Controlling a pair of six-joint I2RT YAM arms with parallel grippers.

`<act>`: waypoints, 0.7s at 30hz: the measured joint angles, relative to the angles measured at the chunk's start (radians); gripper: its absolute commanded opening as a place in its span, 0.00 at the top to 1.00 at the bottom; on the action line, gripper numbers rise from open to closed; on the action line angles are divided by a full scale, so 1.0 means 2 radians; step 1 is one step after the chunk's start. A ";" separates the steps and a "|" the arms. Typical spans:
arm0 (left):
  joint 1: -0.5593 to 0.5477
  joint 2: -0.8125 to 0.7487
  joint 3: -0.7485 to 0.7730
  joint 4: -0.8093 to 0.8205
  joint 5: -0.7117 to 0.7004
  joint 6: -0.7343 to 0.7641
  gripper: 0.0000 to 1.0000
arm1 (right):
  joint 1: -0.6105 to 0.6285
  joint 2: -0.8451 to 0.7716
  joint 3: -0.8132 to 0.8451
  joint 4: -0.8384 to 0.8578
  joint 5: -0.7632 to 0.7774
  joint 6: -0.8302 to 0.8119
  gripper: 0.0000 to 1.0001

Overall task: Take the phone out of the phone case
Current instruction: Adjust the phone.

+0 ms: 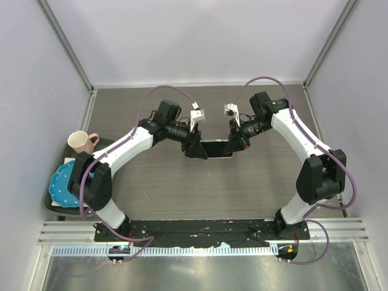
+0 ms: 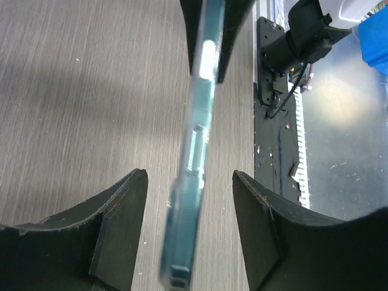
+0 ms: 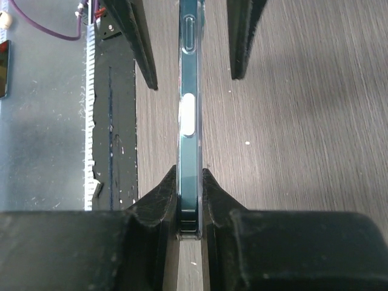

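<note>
Held the phone [image 1: 216,148] up on its thin edge, in the middle of the top view, over the wood counter [image 1: 182,194]. Pinched one end tight with the right jaws, low in the right wrist view. Set the left jaws wide apart at the other end, one on each side, touching nothing (gap on both sides). Looked not yet out of the clear case [image 2: 182,242]. Seemed to be between grips. Next, likely needed to close the left jaws on the case rim alone and peel it off.
</note>
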 measured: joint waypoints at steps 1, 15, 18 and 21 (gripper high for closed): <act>0.000 0.000 0.000 -0.006 0.001 0.007 0.42 | 0.000 0.001 0.000 -0.001 0.004 0.000 0.99; -0.004 0.006 0.002 -0.063 0.014 0.060 0.62 | -0.003 0.048 0.039 -0.082 0.026 -0.055 0.99; -0.005 0.008 0.004 -0.065 0.013 0.061 0.62 | -0.003 0.048 0.039 -0.082 0.025 -0.054 0.99; -0.005 0.009 0.007 -0.067 0.013 0.061 0.65 | -0.003 0.048 0.039 -0.083 0.025 -0.053 0.99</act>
